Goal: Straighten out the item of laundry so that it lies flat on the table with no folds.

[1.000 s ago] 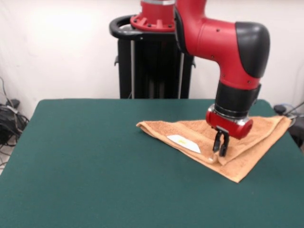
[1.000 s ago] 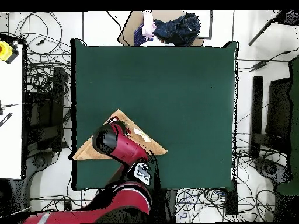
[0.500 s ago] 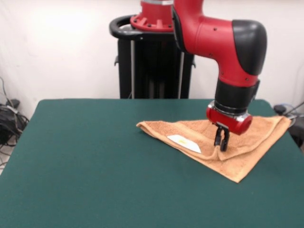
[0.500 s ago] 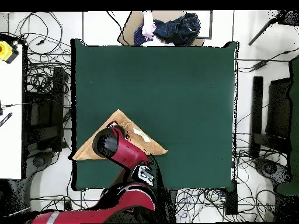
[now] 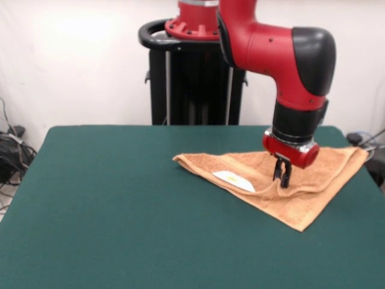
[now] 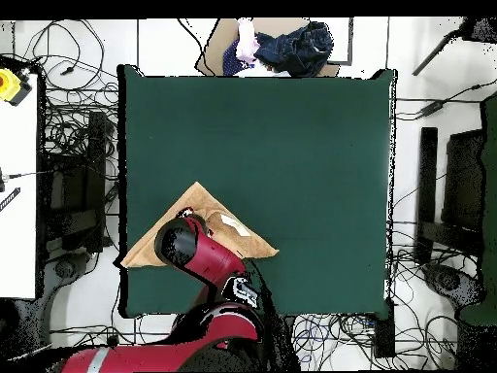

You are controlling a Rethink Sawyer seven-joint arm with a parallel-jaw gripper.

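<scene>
Pinching a raised ridge of the orange towel (image 5: 283, 180) between closed fingers, the gripper (image 5: 282, 178) stood right of centre, towel folded into a triangle on the green table (image 5: 120, 205), white label (image 5: 233, 180) left of the gripper, red arm (image 6: 199, 254) covering much of the towel overhead.

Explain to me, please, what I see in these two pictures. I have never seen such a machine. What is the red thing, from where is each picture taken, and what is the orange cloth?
The red and black machine is a robot arm. At its end is a small black tool for pinching things. One picture looks at the robot from across the table; the other looks straight down from above, where the arm hides the tool. On the dark green table lies a light orange towel, folded into a triangle, with a small white label. One corner hangs over the table's edge. The tool is shut on a raised ridge of the towel.
</scene>
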